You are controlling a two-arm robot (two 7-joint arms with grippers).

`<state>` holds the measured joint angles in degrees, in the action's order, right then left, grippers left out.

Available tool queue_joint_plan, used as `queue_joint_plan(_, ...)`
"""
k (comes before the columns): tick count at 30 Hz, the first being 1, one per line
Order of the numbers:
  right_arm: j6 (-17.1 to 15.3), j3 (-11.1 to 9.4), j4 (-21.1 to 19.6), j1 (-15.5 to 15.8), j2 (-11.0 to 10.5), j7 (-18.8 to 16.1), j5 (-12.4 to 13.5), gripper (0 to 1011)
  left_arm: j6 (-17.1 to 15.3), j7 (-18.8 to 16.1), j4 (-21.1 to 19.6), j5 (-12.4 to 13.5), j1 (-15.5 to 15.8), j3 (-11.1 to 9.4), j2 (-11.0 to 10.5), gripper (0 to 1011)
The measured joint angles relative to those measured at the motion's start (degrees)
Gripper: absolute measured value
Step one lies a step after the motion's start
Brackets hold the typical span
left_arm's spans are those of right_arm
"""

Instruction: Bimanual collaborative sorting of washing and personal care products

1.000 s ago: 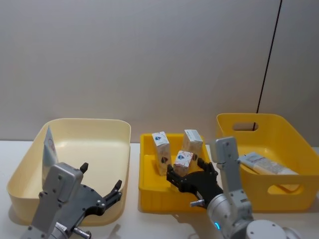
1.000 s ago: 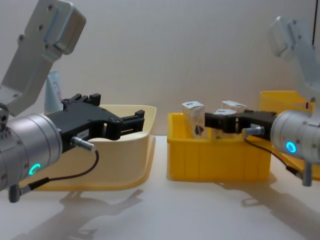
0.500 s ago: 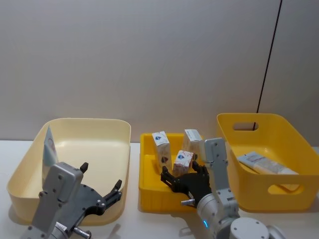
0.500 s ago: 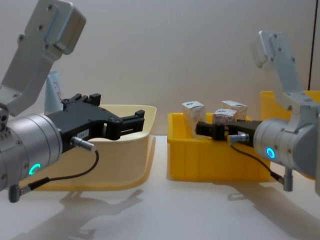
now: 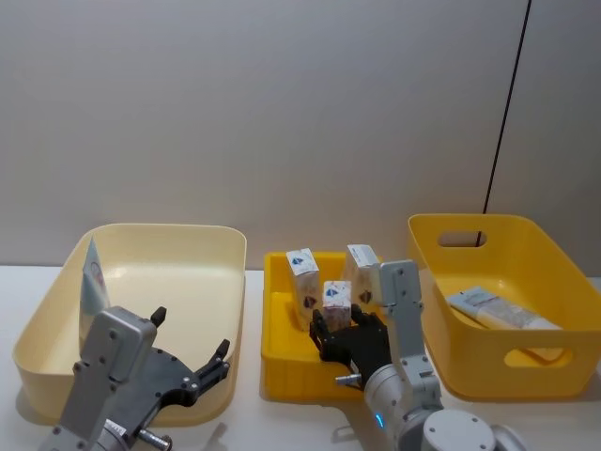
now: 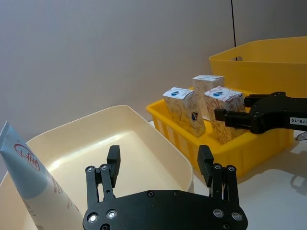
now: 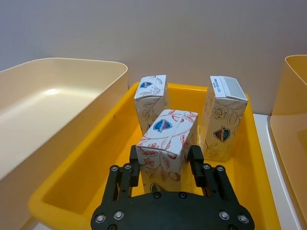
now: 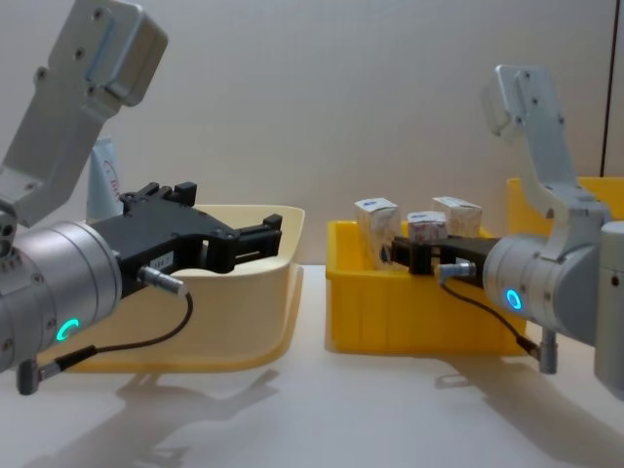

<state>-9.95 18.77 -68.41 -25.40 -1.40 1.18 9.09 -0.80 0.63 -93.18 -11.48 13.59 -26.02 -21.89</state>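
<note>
Gripping a small white carton between its black fingers, the right hand sits inside the small yellow bin at the middle of the worktop, and the carton is held upright near the bin's centre. Two more cartons stand farther back in the same bin: one to the left and one to the right, both upright and just beyond the held one. The left hand hangs with its fingers spread apart and nothing between them, over the near right corner of the cream bin on the left. A pale blue tube with a red round logo leans against that bin's left wall. On the right, the large yellow bin holds another tube lying flat on its floor, well apart from the cartons. The small yellow bin stands between the two larger bins.
</note>
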Motion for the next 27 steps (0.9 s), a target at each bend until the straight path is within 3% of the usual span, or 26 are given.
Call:
queue_joint_plan(3,0.05,-0.05,0.14,-0.05,0.11,0.08,-0.06,551,0.00,0.00,0.00,0.00,0.00,0.00,0.00,1003)
queue_joint_plan(7,0.27,-0.10,0.11,-0.03,0.11,0.07,-0.14,491,0.00,0.00,0.00,0.00,0.00,0.00,0.00,1002)
queue_joint_plan(27,6.77,-2.33,-6.37,1.15,-1.84,-2.06,-0.43,452,0.00,0.00,0.00,0.00,0.00,0.00,0.00,1003)
